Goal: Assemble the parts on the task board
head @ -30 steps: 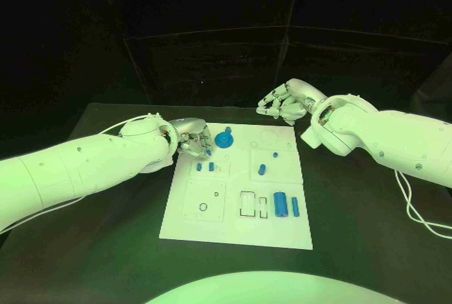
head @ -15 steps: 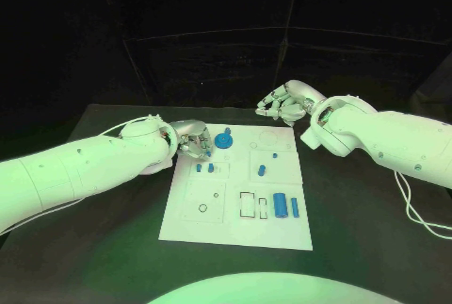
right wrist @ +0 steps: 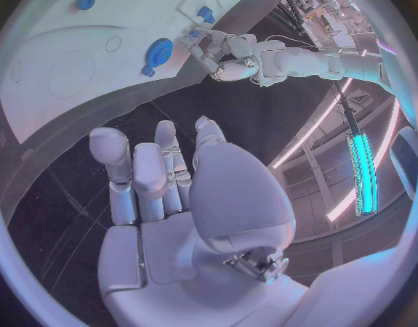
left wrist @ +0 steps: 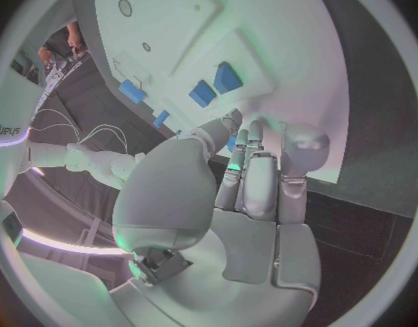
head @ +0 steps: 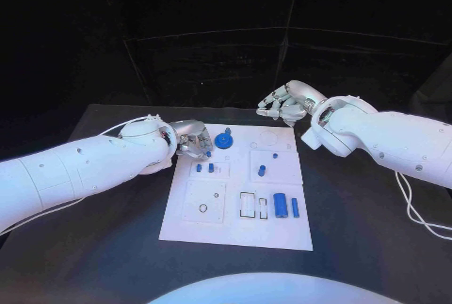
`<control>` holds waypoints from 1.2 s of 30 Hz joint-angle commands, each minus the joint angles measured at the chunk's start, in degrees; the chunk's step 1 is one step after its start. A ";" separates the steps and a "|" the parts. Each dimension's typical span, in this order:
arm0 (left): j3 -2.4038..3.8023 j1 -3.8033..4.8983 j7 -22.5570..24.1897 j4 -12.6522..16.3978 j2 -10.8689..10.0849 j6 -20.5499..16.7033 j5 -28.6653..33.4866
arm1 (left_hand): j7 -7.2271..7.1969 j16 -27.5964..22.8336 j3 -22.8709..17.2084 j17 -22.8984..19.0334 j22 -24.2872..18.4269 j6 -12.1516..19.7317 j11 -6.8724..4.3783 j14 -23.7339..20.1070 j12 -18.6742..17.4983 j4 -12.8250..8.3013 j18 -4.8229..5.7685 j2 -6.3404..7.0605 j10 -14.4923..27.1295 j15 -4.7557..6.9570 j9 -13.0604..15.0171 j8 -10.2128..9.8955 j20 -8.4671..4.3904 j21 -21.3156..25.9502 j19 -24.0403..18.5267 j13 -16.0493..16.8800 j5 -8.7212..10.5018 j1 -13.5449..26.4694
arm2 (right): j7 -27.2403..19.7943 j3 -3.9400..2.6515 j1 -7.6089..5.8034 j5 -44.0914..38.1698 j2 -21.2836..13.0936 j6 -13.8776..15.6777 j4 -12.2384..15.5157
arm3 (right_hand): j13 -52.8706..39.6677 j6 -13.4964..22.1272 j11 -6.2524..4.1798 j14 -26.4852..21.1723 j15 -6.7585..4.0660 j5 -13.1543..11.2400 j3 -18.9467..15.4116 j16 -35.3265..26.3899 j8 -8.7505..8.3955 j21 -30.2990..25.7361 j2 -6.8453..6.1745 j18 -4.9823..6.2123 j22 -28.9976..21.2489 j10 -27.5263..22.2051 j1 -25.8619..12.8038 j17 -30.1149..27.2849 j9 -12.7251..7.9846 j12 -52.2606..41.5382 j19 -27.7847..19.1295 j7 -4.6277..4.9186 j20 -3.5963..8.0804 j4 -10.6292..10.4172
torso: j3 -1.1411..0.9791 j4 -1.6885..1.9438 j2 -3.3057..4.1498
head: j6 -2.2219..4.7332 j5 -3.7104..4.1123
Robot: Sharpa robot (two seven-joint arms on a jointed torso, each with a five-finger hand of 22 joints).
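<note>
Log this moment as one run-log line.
left robot hand: at board edge beside gear | right robot hand: empty, off board

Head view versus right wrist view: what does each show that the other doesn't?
Only the head view shows the long blue cylinder and slim blue peg lying at the near end of the task board. Only the right wrist view shows the right robot hand from behind, fingers apart, holding nothing. Both show the blue gear with the left robot hand beside it.
</note>
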State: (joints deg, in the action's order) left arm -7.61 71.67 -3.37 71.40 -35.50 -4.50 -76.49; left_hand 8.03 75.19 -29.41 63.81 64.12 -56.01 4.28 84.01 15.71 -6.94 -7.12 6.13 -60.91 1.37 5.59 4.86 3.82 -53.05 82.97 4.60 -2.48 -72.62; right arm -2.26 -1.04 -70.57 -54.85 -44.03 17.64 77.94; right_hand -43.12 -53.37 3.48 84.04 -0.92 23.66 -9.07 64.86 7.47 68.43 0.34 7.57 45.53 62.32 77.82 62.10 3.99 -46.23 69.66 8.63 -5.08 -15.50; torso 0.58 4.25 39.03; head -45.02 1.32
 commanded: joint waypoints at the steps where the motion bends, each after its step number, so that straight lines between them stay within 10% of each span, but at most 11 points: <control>1: 0.02 0.05 -0.12 0.28 -0.20 -0.48 1.62 | -0.34 -0.19 0.03 -0.19 -0.05 1.22 0.12 0.53 -0.56 0.16 0.46 0.73 0.75 -0.58 -0.44 -0.79 0.44 0.24 -0.08 -0.23 -0.20 -0.14 | 0.22 -0.03 -0.11 -0.09 -0.06 -0.50 0.11 | 0.64 0.43 0.11 -0.11 -0.01 0.32 -0.21 -0.99 0.26 -0.75 0.58 0.72 -1.21 -0.70 0.08 -0.87 -0.06 0.83 -0.77 0.00 -0.07 -0.19 | 0.03 -0.01 0.01 | 0.14 0.07; 12: 0.19 0.10 2.46 1.69 -4.62 -5.30 6.99 | -0.71 -1.32 1.49 -2.27 -3.12 4.71 1.24 -0.06 -2.85 0.29 -0.19 2.38 5.14 -1.44 -1.67 -1.35 1.08 4.74 -1.19 -0.87 -0.20 0.20 | 3.29 -0.03 -0.08 -10.79 -0.78 -5.97 0.34 | 14.00 -1.32 0.82 -4.75 0.50 -2.10 2.82 -14.33 0.99 -10.49 0.07 2.92 -15.57 -6.02 8.72 -12.81 -0.03 16.99 -7.56 0.43 -0.47 3.17 | 0.03 -0.02 -0.11 | 0.53 0.41; 17: 0.86 0.39 11.40 2.07 -6.68 -9.22 20.58 | 1.54 -8.83 1.46 -13.40 -12.00 1.47 1.83 -4.69 -2.50 0.51 -2.19 0.73 5.45 -2.02 -1.10 0.36 1.53 17.95 -5.54 -0.59 -0.22 -0.93 | 4.98 0.02 0.66 -20.20 -1.66 -7.46 1.65 | 20.67 -2.40 1.13 -7.86 1.01 -4.74 4.28 -20.77 0.48 -12.59 -1.14 3.12 -17.25 -7.16 11.08 -19.06 -0.16 23.14 -8.58 -0.33 -0.88 4.09 | 0.21 0.03 -0.14 | 0.82 0.82; 24: 1.14 0.81 25.05 3.27 -8.87 -5.49 44.26 | 1.24 -15.07 -0.03 -21.90 -14.66 -1.71 1.32 -10.83 0.70 -1.55 -3.02 -0.75 1.56 -1.71 -0.81 1.78 1.63 22.80 -9.79 0.47 -0.25 -4.28 | 8.81 0.05 2.27 -34.97 -4.01 -8.20 5.50 | 27.53 -5.05 -0.30 -1.59 -0.78 -11.06 8.67 -13.49 -0.18 -6.50 -1.58 1.58 -8.51 1.44 14.54 -13.19 -0.15 26.69 -1.13 -1.29 0.74 5.30 | 0.17 -0.04 -0.21 | 0.97 2.21; 33: 1.02 0.30 32.89 9.51 -11.61 -3.03 61.60 | 0.09 -15.67 1.53 -23.51 -14.52 -3.84 -0.34 -12.70 5.13 -1.95 -3.36 -1.59 -3.15 -0.77 -0.79 2.68 1.31 23.22 -11.37 2.19 -0.25 -4.26 | 12.00 0.07 4.06 -44.90 -6.22 -8.47 9.48 | 34.44 -7.77 0.22 -0.21 -0.19 -11.71 12.83 -12.41 -1.17 -4.61 -4.32 1.16 -5.71 2.31 13.05 -12.31 -0.17 33.78 0.88 -0.98 0.18 4.03 | 0.66 -0.01 -0.40 | 1.01 2.96; 36: 0.96 0.14 33.73 11.48 -12.38 -3.04 63.42 | 0.04 -15.53 1.75 -23.45 -14.51 -3.91 -0.39 -12.67 5.36 -1.92 -3.34 -1.59 -3.20 -0.72 -0.82 2.68 1.26 23.21 -11.38 2.30 -0.26 -4.09 | 12.42 0.07 4.48 -46.01 -6.35 -8.23 10.00 | 35.62 -7.66 0.45 0.10 -0.15 -11.73 13.47 -11.62 -1.72 -4.10 -5.03 1.03 -4.98 1.85 12.47 -11.64 -0.23 35.07 1.29 -0.99 0.18 3.67 | 0.46 -0.30 -0.38 | 1.20 2.60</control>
State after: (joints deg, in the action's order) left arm -6.67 71.77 25.46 82.12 -47.65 -8.90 -21.08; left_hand 7.97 59.41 -27.98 40.32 49.56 -59.49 3.88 71.47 20.85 -8.86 -9.79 4.95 -63.79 0.22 4.73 7.16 5.24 -30.06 71.71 6.82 -2.48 -76.80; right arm 8.00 -0.94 -66.09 -95.43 -50.39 9.89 87.57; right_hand -7.87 -60.84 3.68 83.75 -1.03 12.14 4.01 53.01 5.96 64.07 -4.06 9.73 40.34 64.40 90.17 50.30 3.83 -11.59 70.55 7.66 -4.88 -11.92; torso 1.09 4.07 38.68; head -43.89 4.18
